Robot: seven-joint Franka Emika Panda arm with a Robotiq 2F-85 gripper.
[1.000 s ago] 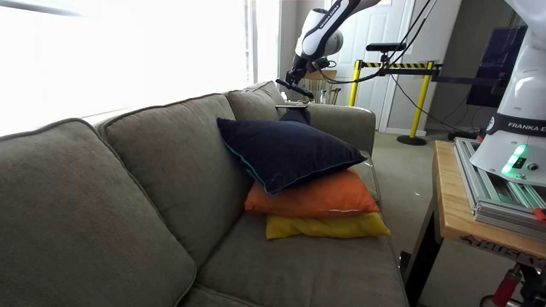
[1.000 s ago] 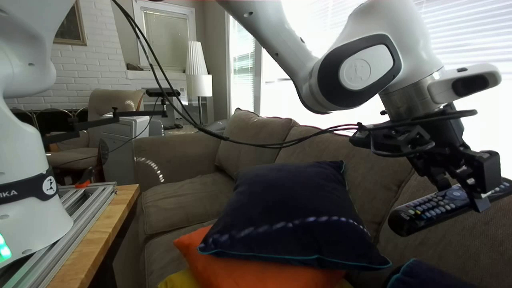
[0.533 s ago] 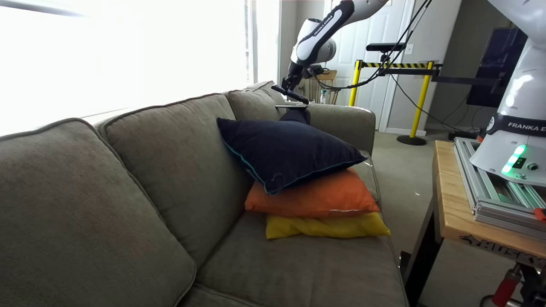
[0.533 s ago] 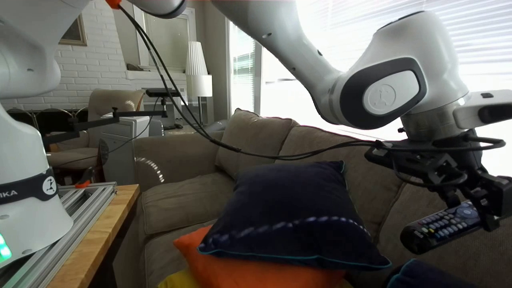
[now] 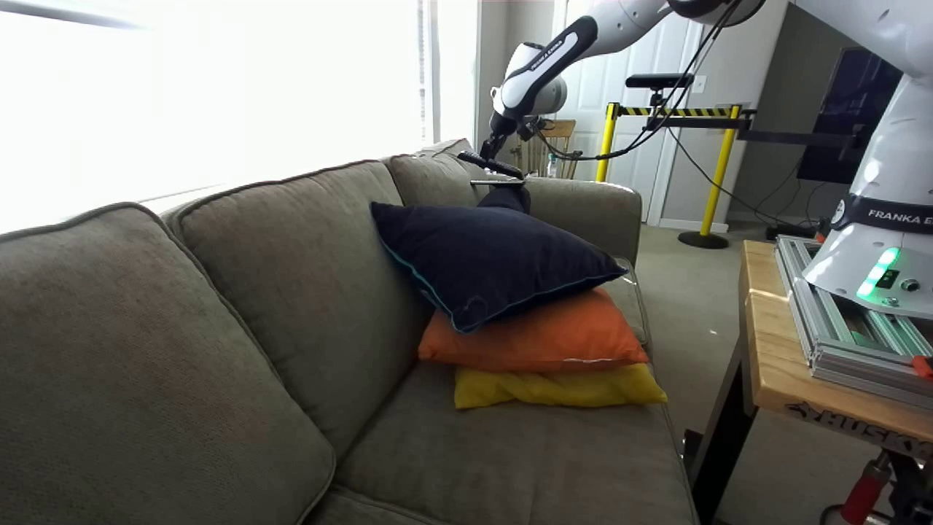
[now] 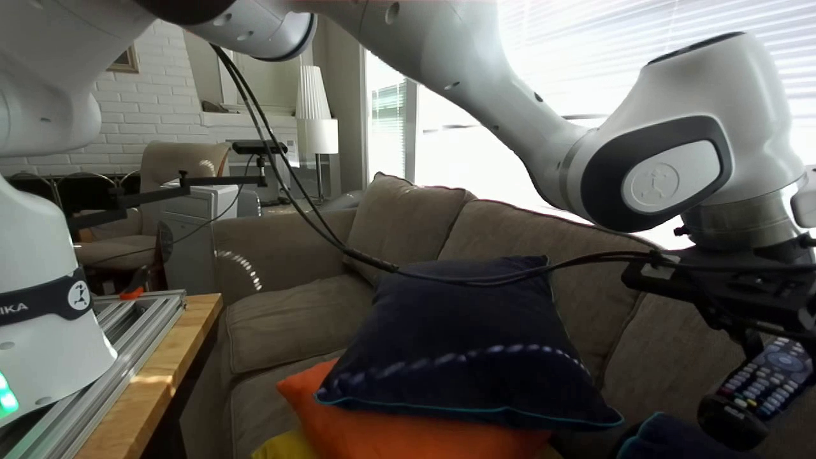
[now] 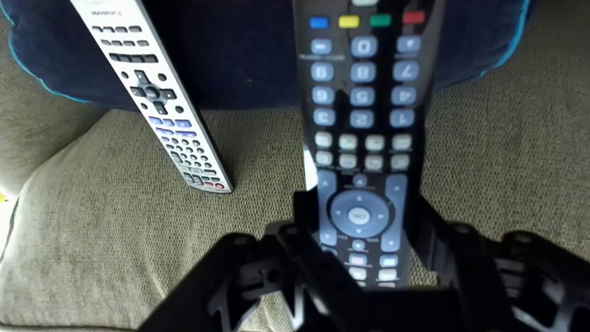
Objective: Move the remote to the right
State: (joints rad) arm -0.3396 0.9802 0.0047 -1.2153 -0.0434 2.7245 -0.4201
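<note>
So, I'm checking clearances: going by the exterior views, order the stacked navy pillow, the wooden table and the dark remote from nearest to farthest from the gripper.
1. Dark remote: held in the gripper.
2. Stacked navy pillow: on top of the orange pillow.
3. Wooden table: under the robot's base, well away from the gripper.

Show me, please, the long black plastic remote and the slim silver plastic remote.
Long black plastic remote [image 7: 362, 130]: wrist view, on its button face.
Slim silver plastic remote [image 7: 153, 93]: wrist view, on its direction pad.
</note>
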